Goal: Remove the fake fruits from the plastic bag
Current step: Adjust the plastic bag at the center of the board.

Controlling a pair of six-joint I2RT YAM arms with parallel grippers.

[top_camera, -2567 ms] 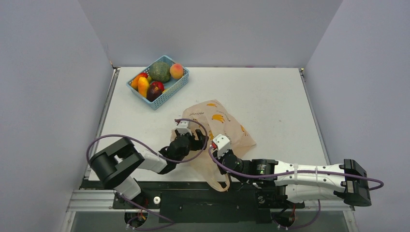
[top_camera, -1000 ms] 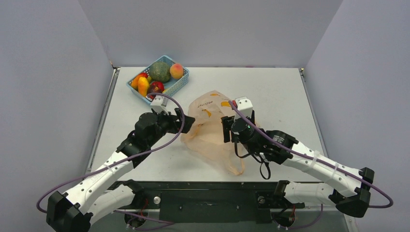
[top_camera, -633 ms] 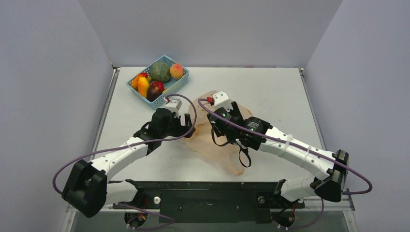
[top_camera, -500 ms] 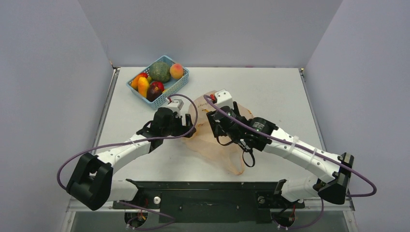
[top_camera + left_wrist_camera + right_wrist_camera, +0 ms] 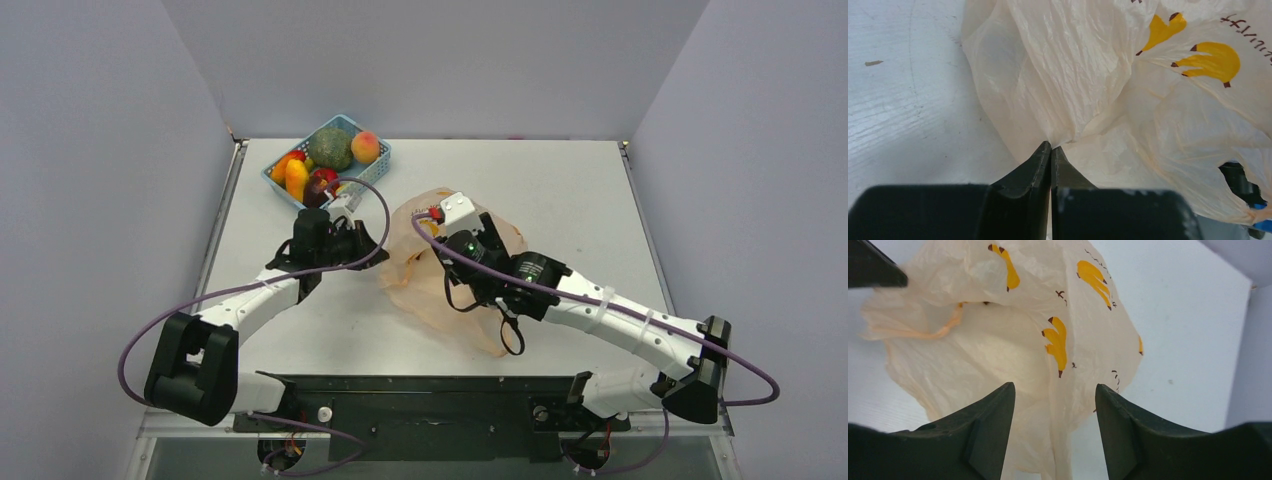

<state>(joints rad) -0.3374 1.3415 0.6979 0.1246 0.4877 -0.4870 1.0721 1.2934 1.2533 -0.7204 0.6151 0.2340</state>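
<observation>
On the worktop (image 5: pixel 570 200), near its middle, the plastic bag (image 5: pixel 412 275) is lying crumpled on its side, one loop handle trailing toward the near edge. The film is pale orange and translucent, printed with yellow bananas and dark lettering.

Left arm: the left gripper (image 5: pixel 362 243) is reaching in from the left, level with the bag's left edge. In the left wrist view the left gripper (image 5: pixel 1050 146) is showing its jaws pressed fully together. The tips are meeting exactly at the point where the creases of the plastic bag (image 5: pixel 1088 95) are converging, so the jaws appear to be nipping a thin fold of film (the fold itself is too fine to make out between the tips). Bare worktop (image 5: pixel 903 100) is showing to the left of the bag.

Right arm: the right gripper (image 5: pixel 448 245) is hanging over the top of the bag. In the right wrist view the right gripper (image 5: pixel 1054 390) is holding its jaws well apart, with the plastic bag (image 5: pixel 998 355) lying beyond the gap. Neither jaw is gripping anything.

The fake fruits (image 5: pixel 303 180) are sitting in the blue mesh basket (image 5: pixel 381 166) at the far left of the worktop, beside a large rough green ball (image 5: pixel 330 148). The basket is standing apart from the bag.
</observation>
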